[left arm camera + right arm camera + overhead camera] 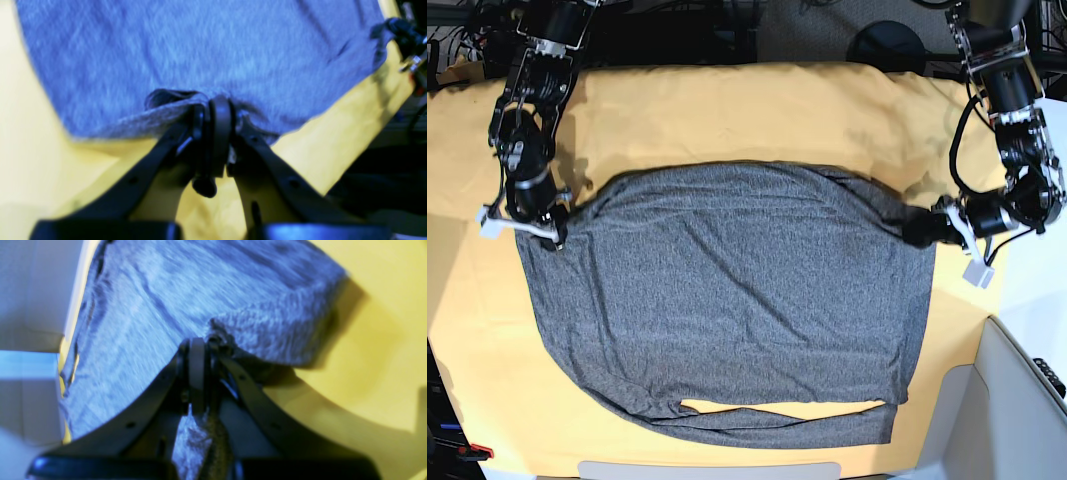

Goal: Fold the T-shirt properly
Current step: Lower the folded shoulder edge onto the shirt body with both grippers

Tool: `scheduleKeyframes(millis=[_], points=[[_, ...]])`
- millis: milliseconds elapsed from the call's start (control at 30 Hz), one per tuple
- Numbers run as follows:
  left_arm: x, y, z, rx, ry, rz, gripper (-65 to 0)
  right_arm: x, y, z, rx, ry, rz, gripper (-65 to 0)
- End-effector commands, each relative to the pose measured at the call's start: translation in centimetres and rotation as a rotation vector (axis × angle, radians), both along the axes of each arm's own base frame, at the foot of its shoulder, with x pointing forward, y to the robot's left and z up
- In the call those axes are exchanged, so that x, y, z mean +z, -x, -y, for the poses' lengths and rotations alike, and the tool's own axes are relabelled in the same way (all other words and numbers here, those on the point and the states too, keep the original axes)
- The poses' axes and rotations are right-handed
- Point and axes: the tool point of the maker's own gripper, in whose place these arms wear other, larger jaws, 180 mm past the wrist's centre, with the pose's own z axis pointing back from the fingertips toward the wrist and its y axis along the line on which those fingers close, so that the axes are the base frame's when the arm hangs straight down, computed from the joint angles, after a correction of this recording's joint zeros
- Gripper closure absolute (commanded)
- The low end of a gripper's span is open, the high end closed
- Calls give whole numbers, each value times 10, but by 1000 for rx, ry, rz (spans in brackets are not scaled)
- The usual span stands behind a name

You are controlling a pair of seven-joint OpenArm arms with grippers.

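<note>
Covering nearly the whole table in the base view is a yellow-orange cloth (727,110), smooth across the far side and bare along both side edges, with a thin sliver of it showing through a gap near the near hem of the T-shirt (727,300). That dark grey heathered shirt lies spread across the middle of the cloth, mostly flat with soft diagonal wrinkles, its near edge doubled over into a narrow band. The left gripper (217,110) has its jaws pressed together on a bunched bit of the shirt's edge, the fabric puckering up around the tips; in the base view this is on the right side of the shirt. The right gripper (200,350) is likewise clamped tight on the shirt's edge at the opposite side, a fold of grey knit hanging down between its arms. Both pinched corners are lifted well off the cloth, casting shadow on the yellow beneath. Beyond the far edge of the table the room is dark, with tangled black cables (677,20) and a dark floor, and pale grey surfaces (1017,400) sit by the near right corner.
</note>
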Motion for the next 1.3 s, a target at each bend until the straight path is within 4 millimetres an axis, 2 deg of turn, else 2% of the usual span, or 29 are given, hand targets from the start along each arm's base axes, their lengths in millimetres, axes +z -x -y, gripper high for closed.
scheduleKeyframes(millis=[0, 233, 367, 433, 533, 633, 833, 933, 1267], points=[[17, -16, -8, 17, 10, 46, -2, 17, -15, 6, -7, 14, 57, 0], [14, -47, 3, 26, 79, 11, -2, 18, -53, 5, -17, -43, 62, 0], [21, -62, -11, 82, 101, 32, -2, 17, -65, 8, -31, -67, 59, 0], [25, -68, -15, 103, 112, 43, -2, 23, -70, 8, -32, -69, 72, 0], [33, -75, -32, 144, 112, 56, -2, 29, -75, 13, -52, -62, 95, 0], [33, -80, -37, 180, 136, 62, -2, 34, -76, 25, -107, -36, 130, 0], [35, -86, -40, 216, 155, 87, -2, 7, -76, 29, -147, -53, 77, 0], [36, -88, -41, 228, 160, 101, -2, 2, -75, 30, -145, -42, 58, 0], [45, -98, -46, 277, 181, 162, -2, 19, -91, 33, -125, 81, 59, 0]])
